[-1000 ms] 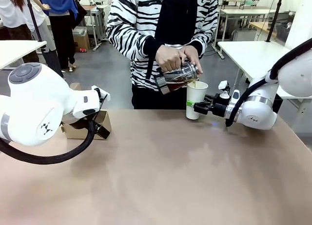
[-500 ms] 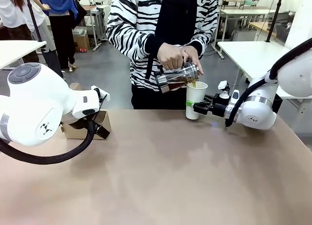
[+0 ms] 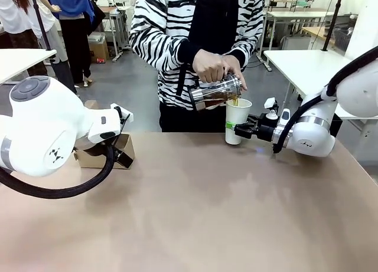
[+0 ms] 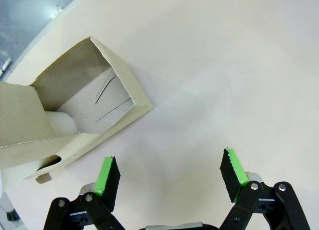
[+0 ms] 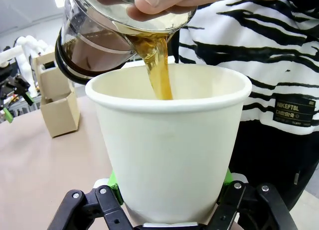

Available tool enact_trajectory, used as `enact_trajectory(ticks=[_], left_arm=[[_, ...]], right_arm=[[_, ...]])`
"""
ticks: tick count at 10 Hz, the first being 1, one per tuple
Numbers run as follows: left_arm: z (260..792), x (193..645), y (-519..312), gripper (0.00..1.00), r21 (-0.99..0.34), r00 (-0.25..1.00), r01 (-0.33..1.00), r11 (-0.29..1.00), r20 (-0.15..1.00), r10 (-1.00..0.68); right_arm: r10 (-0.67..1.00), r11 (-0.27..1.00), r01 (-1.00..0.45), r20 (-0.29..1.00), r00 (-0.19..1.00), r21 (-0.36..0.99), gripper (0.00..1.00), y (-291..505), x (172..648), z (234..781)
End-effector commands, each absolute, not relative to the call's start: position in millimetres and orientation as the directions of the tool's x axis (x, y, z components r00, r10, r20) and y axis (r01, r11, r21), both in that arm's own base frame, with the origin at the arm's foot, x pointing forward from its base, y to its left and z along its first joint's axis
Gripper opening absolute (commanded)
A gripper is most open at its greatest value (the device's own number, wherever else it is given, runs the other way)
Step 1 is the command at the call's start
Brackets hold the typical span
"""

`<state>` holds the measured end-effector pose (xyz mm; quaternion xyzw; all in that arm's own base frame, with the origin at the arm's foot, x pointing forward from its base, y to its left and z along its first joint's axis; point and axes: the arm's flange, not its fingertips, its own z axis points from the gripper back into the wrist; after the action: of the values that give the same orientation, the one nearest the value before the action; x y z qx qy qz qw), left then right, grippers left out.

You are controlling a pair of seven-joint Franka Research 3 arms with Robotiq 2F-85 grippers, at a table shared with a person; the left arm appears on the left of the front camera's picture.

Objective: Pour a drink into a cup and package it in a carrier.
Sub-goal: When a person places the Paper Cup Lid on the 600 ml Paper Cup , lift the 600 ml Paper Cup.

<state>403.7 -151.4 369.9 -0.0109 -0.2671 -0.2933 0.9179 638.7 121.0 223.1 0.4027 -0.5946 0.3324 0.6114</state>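
Pouring from a tilted glass pitcher (image 3: 217, 90), the person's hands (image 3: 208, 66) hold it just above the rim of the cup (image 3: 237, 120) at the far side of the table (image 3: 189, 219). One hand grips the pitcher from above, and its spout end dips toward the cup's mouth. In the right wrist view the drink (image 5: 158, 65) runs as a brown translucent stream from the pitcher's lip down into the open cup, and more of it pools in the lowered side of the glass. The white cup stands upright near the table's far edge, a little to the robot's right of the middle. The right gripper (image 3: 231, 128) reaches in from the right and pinches the cup low on its wall; its green pads (image 5: 113, 182) press against opposite sides of the paper. The carrier (image 3: 121, 148) sits on the table well apart from the cup, on the robot's left, partly hidden in the front view behind the left arm's white housing. From the left wrist camera the carrier shows as an open cardboard compartment with flaps standing up; a pale shape lies in its lower part, but what it is cannot be told. The left gripper (image 4: 170, 169) hangs over bare tabletop just beside the carrier, its fingers spread wide and gripping nothing, with neither pad touching the cardboard.
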Motion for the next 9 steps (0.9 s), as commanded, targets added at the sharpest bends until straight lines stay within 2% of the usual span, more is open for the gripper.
enact_trajectory(ticks=[1, 9], left_arm=[[370.4, 403.3, -151.6, 1.00, 0.135, 0.684, 0.545, 0.827, 0.498, -0.533], [370.4, 403.3, -151.6, 1.00, 0.135, 0.684, 0.545, 0.827, 0.498, -0.533]], right_arm=[[-0.075, 0.459, -0.882, 0.994, 0.083, 0.108, 0.80, 121.3, 638.1, 227.9], [-0.075, 0.459, -0.882, 0.994, 0.083, 0.108, 0.80, 121.3, 638.1, 227.9]])
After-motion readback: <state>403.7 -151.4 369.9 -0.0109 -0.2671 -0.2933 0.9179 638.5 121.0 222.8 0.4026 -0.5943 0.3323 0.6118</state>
